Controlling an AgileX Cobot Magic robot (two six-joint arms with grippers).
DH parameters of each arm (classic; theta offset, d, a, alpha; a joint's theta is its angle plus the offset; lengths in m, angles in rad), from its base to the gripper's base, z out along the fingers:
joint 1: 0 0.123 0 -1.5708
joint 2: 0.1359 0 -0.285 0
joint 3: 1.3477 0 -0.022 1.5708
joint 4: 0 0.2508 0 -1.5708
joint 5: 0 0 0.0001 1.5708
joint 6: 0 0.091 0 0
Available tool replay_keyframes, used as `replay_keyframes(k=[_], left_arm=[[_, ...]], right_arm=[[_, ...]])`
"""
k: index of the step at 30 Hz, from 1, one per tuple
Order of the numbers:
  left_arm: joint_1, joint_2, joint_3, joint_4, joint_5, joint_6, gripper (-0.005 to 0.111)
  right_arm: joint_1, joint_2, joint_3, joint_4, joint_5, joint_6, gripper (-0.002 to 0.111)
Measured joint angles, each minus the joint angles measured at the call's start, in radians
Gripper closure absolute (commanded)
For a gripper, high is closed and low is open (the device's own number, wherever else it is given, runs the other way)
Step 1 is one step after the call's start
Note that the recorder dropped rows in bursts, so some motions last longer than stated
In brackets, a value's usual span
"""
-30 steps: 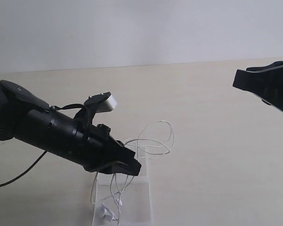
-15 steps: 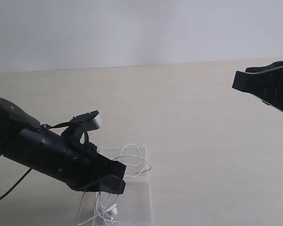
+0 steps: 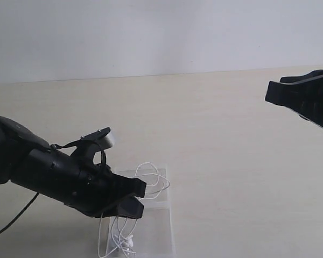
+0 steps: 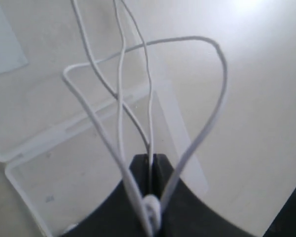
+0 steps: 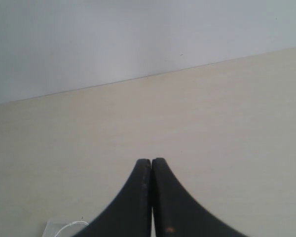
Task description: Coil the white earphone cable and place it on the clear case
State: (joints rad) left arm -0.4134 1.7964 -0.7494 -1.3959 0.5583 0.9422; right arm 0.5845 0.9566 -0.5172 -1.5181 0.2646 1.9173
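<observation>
Your left gripper (image 4: 151, 159) holds its jaws pinched tight on the thin white earphone cable (image 4: 225, 84), low over the flat clear plastic case (image 3: 159, 231) on the pale beige counter (image 3: 220, 134). Loops of wire stand out past the jaw tips above the opened case, and strands with the earbuds trail down over its near half. Your right gripper (image 5: 151, 160) hovers well apart, jaws pressed together on nothing.

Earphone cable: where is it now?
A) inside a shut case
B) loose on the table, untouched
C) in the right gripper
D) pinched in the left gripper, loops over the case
D: the left gripper is shut on the cable, its loops above the open case; the right gripper holds nothing.
</observation>
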Motion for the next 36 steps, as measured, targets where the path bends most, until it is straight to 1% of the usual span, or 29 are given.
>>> replay_keyframes(k=[6, 10, 11, 13, 18, 19, 21, 22, 23, 31, 33, 36], left_arm=[[0.000, 0.001, 0.000, -0.034, -0.022, 0.000, 0.106], [0.000, 0.001, 0.000, -0.048, -0.028, 0.000, 0.094], [0.000, 0.001, 0.000, -0.050, -0.030, 0.000, 0.086], [0.000, 0.005, 0.000, -0.061, -0.030, 0.000, 0.079], [0.000, 0.025, 0.000, -0.070, -0.034, 0.000, 0.078], [0.000, 0.025, 0.000, -0.071, -0.034, 0.000, 0.075], [0.000, 0.025, 0.002, -0.073, -0.032, 0.000, 0.062], [0.000, 0.025, 0.002, -0.073, -0.030, 0.000, 0.053], [0.000, 0.025, 0.002, -0.073, -0.031, 0.000, 0.050], [0.000, 0.012, 0.002, -0.070, -0.031, -0.003, 0.048], [0.000, 0.006, 0.002, -0.045, -0.031, -0.023, 0.048], [0.000, 0.003, 0.002, 0.033, -0.031, -0.093, 0.048]], right_arm=[[0.000, 0.000, 0.000, 0.000, 0.000, 0.000, 0.108], [0.000, 0.000, 0.000, 0.000, 0.000, 0.000, 0.108], [0.000, 0.000, 0.000, 0.000, 0.000, 0.000, 0.108], [0.000, 0.000, 0.000, 0.000, 0.000, 0.000, 0.108], [0.000, 0.000, 0.000, 0.000, -0.002, 0.000, 0.108], [0.000, 0.000, 0.000, 0.000, -0.002, 0.000, 0.108], [0.000, 0.000, 0.000, 0.000, -0.004, 0.000, 0.108], [0.000, 0.000, 0.000, 0.000, -0.004, 0.000, 0.108], [0.000, 0.000, 0.000, 0.000, -0.006, 0.000, 0.108], [0.000, 0.000, 0.000, 0.000, -0.010, 0.000, 0.108], [0.000, 0.000, 0.000, 0.002, -0.012, 0.000, 0.108], [0.000, 0.000, 0.000, 0.002, -0.020, 0.000, 0.108]])
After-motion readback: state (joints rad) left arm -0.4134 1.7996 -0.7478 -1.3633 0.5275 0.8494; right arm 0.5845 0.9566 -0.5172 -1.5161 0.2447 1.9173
